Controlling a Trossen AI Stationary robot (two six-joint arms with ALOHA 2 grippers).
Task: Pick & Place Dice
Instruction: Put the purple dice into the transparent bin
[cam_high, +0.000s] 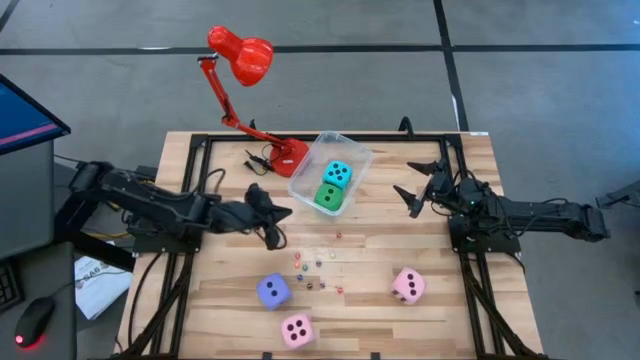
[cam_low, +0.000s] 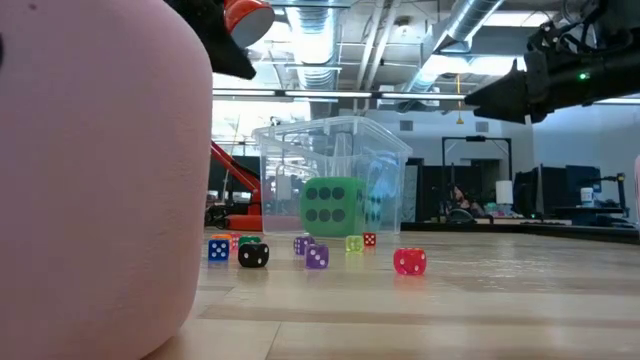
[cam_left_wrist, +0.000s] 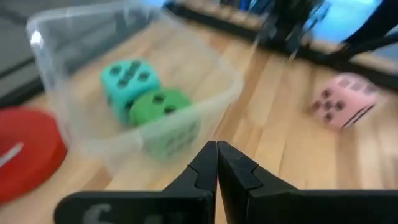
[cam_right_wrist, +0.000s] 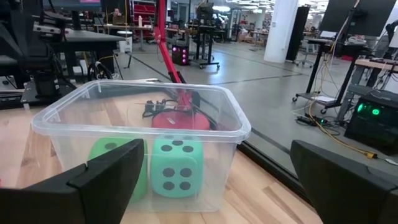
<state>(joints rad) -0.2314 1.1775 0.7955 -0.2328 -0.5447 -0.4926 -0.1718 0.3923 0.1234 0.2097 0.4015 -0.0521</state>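
Jaws of the left gripper are closed, empty; tiny coloured dice lie just below-ahead, purple-blue soft cube farther from it. Right gripper gapes wide, facing the clear plastic tub holding green cube and cyan cube.

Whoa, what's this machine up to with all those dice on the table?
Two robot arms are sorting soft dice into a clear plastic tub. The green die and cyan die already sit inside it. A purple-blue die and two pink dice lie on the wooden table, with tiny coloured dice scattered between. Neither arm holds anything: the left tool is shut and empty beside the tub, and the right tool is open, facing the tub.
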